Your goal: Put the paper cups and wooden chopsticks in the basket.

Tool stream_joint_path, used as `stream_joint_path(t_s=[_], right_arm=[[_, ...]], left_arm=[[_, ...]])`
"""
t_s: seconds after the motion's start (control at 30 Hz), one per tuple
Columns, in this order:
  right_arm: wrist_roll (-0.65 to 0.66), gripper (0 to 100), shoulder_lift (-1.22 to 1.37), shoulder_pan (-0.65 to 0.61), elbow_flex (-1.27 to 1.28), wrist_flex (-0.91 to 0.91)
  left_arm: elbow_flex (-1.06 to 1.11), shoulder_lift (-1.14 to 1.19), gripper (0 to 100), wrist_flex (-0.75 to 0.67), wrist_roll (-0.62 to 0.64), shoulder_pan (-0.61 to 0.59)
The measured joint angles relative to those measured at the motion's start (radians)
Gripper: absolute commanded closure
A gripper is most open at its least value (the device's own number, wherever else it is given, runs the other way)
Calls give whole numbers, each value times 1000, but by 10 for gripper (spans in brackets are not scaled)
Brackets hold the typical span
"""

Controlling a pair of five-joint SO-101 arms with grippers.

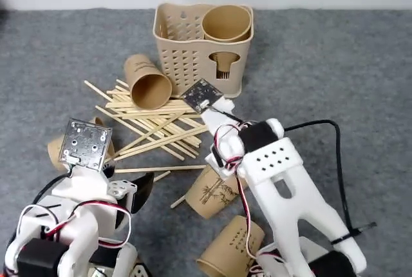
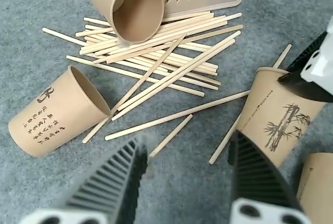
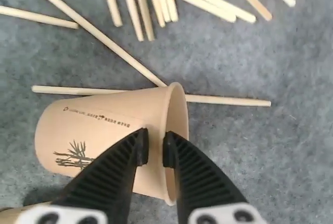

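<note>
A tan basket (image 1: 193,58) stands at the back with one paper cup (image 1: 226,22) upright inside it. Wooden chopsticks (image 1: 158,125) lie scattered in front, and a cup (image 1: 148,82) rests on its side on top of them. My right gripper (image 3: 154,146) is shut on the rim of a lying bamboo-print cup (image 3: 99,135), one finger inside and one outside. That same cup (image 2: 278,112) lies just beside my left gripper (image 2: 187,177), which is open over a few chopsticks. Another cup (image 2: 52,114) lies on its other side.
One more cup (image 1: 232,248) lies near the right arm's base. A single chopstick (image 3: 218,99) runs under the held cup's rim. Grey carpet (image 1: 335,64) covers the table, with free room at the right and far left of the basket.
</note>
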Motion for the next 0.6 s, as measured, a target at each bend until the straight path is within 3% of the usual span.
stream_joint_path(t_s=[0.23, 0.6], right_arm=[[-23, 991, -8, -6, -3, 11], [-21, 991, -8, -72, -238, 189]], left_arm=[[0, 0, 754, 0, 0, 0], [0, 0, 754, 0, 0, 0]])
